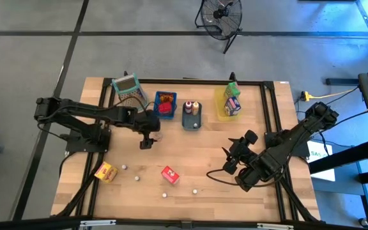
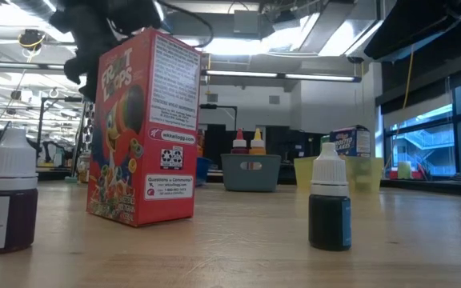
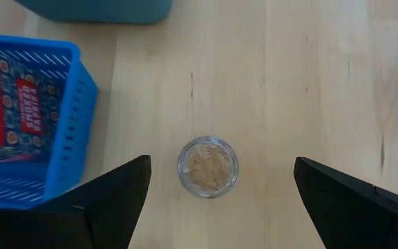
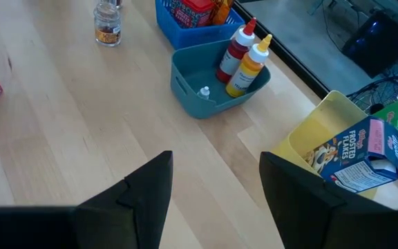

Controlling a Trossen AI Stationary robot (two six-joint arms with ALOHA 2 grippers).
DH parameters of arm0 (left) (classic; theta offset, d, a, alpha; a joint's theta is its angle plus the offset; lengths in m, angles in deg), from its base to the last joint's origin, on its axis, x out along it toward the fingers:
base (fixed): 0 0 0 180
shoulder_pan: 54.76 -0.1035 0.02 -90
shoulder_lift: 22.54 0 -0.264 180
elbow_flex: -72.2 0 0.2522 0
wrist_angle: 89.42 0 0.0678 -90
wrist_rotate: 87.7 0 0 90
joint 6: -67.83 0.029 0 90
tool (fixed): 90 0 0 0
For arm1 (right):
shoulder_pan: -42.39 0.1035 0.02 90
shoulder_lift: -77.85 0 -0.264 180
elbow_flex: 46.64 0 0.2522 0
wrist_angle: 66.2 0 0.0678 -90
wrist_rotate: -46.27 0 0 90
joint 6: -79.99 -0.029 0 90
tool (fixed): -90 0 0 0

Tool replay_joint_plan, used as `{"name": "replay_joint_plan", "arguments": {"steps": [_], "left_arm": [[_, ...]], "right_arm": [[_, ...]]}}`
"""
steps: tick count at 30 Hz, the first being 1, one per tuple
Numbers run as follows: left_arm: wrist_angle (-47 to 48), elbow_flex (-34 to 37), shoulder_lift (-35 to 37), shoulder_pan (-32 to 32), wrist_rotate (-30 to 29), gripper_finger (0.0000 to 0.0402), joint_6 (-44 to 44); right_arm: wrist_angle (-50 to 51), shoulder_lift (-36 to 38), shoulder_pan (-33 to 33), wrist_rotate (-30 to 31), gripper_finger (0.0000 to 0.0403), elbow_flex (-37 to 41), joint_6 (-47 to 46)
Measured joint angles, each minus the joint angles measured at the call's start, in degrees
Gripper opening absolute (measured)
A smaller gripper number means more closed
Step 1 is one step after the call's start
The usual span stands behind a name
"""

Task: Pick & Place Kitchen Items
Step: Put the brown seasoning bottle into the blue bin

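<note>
My left gripper (image 1: 147,142) (image 3: 220,173) hangs open over the table's middle, pointing steeply down. A small glass jar (image 3: 207,166) with pale brown contents stands upright on the wood below it, between the two fingers and untouched. My right gripper (image 1: 227,160) (image 4: 216,162) waits open at the right with nothing between its fingers. A red carton (image 1: 170,174) (image 2: 142,128) and a yellow-orange carton (image 1: 105,171) stand near the front edge. Small white-capped bottles (image 1: 137,179) (image 2: 329,204) stand around them.
Along the far edge stand a mesh basket (image 1: 128,86), a blue tray (image 1: 165,113) (image 3: 68,138) holding a red-lidded spice tin and an orange bottle, a grey tray (image 4: 192,104) with a red and a yellow squeeze bottle, and a yellow tray (image 4: 302,142) with cartons. Bare wood lies between my two grippers.
</note>
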Motion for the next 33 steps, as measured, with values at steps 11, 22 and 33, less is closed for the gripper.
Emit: {"name": "replay_joint_plan", "arguments": {"steps": [11,22,33], "left_arm": [[-2.55,1.85,-0.26,-0.53,-1.14,0.0352,0.83],[-7.35,4.89,-1.05,-0.50,-1.40,0.0352,0.73],[-8.12,4.95,-4.79,-0.50,-1.38,0.0352,0.38]], "right_arm": [[-0.17,0.00,0.00,0.34,0.0218,0.00,0.02],[-0.28,0.00,0.00,0.47,0.0218,0.00,0.02],[-0.31,0.00,0.00,0.52,0.0218,0.00,0.04]]}}
